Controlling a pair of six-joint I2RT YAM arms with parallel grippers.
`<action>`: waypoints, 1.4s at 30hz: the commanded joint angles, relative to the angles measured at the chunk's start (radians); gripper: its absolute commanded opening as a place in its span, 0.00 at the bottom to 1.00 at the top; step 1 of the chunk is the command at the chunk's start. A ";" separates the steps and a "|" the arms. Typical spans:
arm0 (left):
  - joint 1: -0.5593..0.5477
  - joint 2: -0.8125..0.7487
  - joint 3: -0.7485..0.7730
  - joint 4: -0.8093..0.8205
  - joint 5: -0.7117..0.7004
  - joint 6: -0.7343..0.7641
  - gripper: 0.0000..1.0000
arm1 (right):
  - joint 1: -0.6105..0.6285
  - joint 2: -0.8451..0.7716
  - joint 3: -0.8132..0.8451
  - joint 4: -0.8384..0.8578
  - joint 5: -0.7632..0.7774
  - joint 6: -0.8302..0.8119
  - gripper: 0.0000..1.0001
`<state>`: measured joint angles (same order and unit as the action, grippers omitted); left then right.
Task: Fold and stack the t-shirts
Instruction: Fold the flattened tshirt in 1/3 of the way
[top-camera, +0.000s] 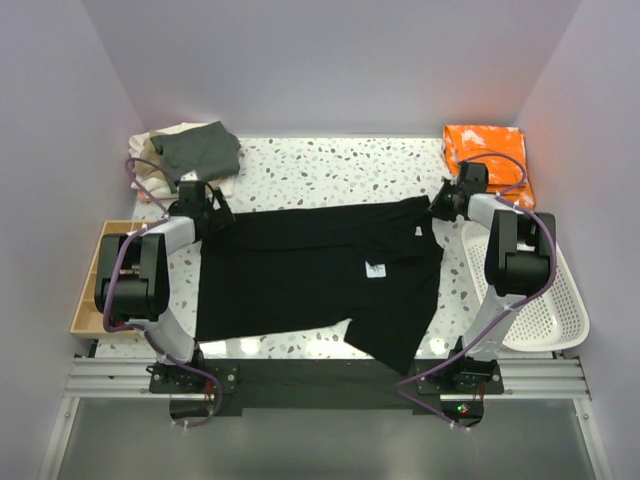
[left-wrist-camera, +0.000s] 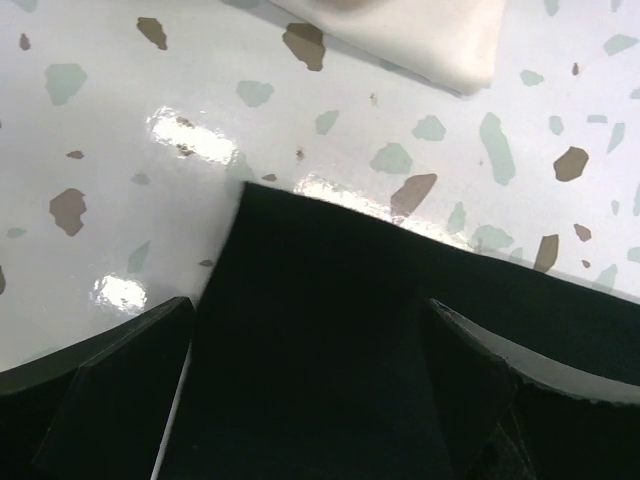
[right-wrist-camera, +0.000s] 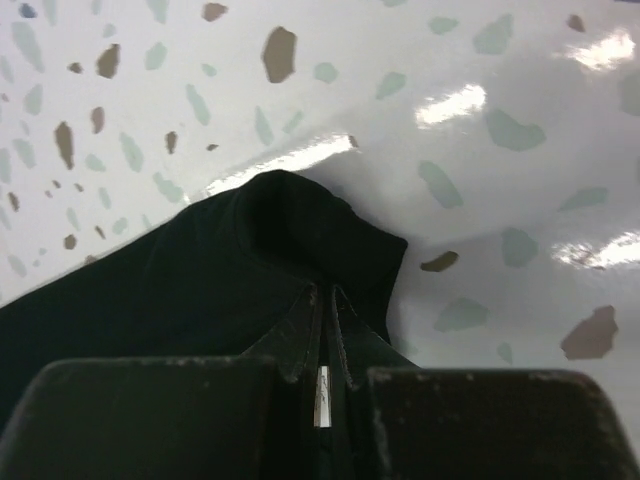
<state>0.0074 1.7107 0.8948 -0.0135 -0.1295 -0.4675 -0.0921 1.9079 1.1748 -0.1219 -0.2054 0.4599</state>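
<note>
The black t-shirt (top-camera: 310, 275) lies spread across the middle of the table, its small white label (top-camera: 376, 268) facing up. My left gripper (top-camera: 205, 212) is at the shirt's far-left corner. In the left wrist view the gripper (left-wrist-camera: 310, 360) is open, its fingers (left-wrist-camera: 110, 400) wide apart with the black cloth (left-wrist-camera: 320, 300) lying between them. My right gripper (top-camera: 447, 203) is at the far-right corner. In the right wrist view it (right-wrist-camera: 325, 305) is shut on a bunched fold of the black cloth (right-wrist-camera: 200, 280). A folded grey-green shirt (top-camera: 200, 150) tops the cream and tan shirts (top-camera: 160, 178) at the back left.
An orange cloth (top-camera: 490, 160) lies at the back right. A white mesh basket (top-camera: 545, 310) stands at the right edge and a wooden tray (top-camera: 88, 300) at the left edge. The cream shirt's edge (left-wrist-camera: 420, 35) is just beyond my left gripper.
</note>
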 joint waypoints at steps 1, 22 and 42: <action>0.019 0.007 -0.011 0.040 -0.001 0.004 1.00 | -0.011 -0.001 0.062 -0.125 0.142 -0.006 0.00; -0.251 -0.235 -0.051 0.084 0.074 -0.019 1.00 | 0.242 -0.441 -0.084 -0.314 0.100 -0.001 0.69; -0.659 -0.117 -0.050 0.214 0.243 -0.125 1.00 | 0.391 -0.719 -0.254 -0.435 0.388 0.076 0.70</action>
<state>-0.5877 1.5265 0.7795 0.1223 0.0719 -0.5446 0.3027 1.2331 0.8639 -0.5022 0.0174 0.5385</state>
